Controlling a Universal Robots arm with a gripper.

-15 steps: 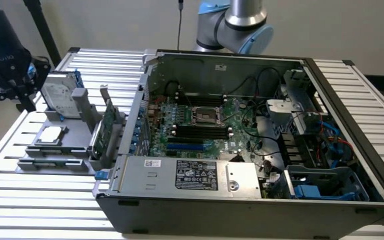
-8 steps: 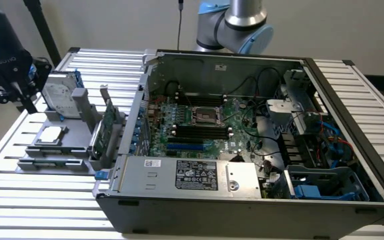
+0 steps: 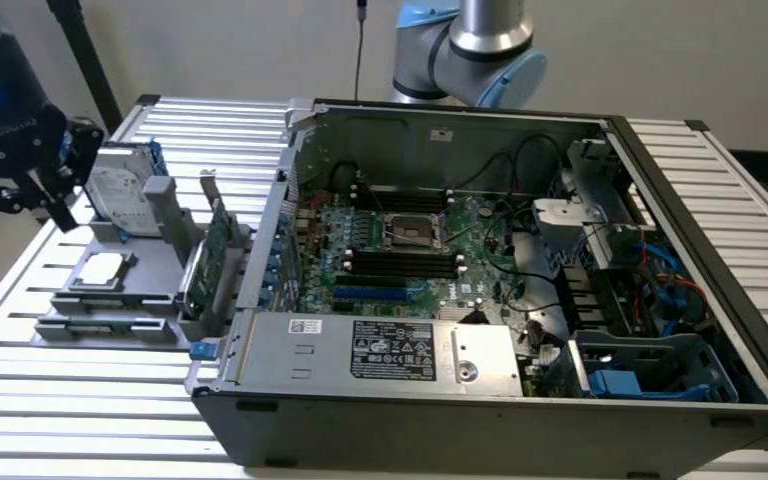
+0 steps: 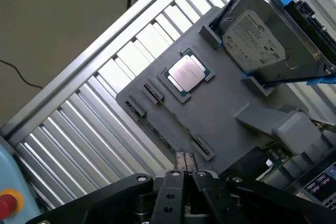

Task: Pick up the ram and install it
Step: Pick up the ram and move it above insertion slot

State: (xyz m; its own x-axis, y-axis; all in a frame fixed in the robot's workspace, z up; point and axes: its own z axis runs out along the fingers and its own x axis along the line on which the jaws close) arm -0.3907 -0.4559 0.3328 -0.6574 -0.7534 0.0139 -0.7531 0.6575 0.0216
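Observation:
The ram [image 3: 107, 326] looks like a thin greenish strip along the front edge of the grey holder [image 3: 131, 290], at the exterior view's left. In the wrist view it is a thin edge-on line [image 4: 173, 121] between two small clips on the holder [image 4: 226, 108]. My gripper [image 3: 57, 205] hangs near the holder's front edge, above and clear of the ram. Its fingers are shut together with nothing between them [image 4: 185, 157]. The open computer case [image 3: 704, 180] holds the motherboard, with long black memory slots [image 3: 398, 262].
The holder also carries a silver hard drive with blue rails [image 3: 124, 190] [image 4: 257, 40], a processor chip [image 3: 101, 268] [image 4: 185, 73] and an upright green expansion card [image 3: 211, 262]. Cables and drive cages crowd the case's right side [image 3: 624, 290]. The power supply [image 3: 384, 350] lies along its front.

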